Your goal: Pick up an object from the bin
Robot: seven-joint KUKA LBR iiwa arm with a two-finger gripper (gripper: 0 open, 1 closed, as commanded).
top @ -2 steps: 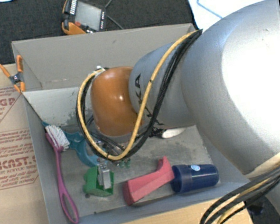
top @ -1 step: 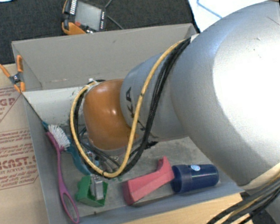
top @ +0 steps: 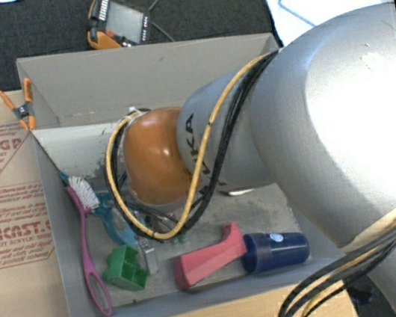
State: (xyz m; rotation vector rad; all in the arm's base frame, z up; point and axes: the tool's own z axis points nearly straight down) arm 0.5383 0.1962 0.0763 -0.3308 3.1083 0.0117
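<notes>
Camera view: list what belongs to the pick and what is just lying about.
In play: gripper, at the left of the bin; teal plastic piece and green block nearest it.
Lying about: pink long-handled brush along the left wall; pink wedge and dark blue cylinder by the near wall.

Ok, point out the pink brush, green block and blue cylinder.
pink brush (top: 84,238): camera view, mid handle.
green block (top: 125,269): camera view, top face.
blue cylinder (top: 275,251): camera view, its side.

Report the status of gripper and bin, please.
Gripper low at left of bin, under orange wrist cover. Green block nearest, not seen held. Teal piece, pink brush close by.
</notes>
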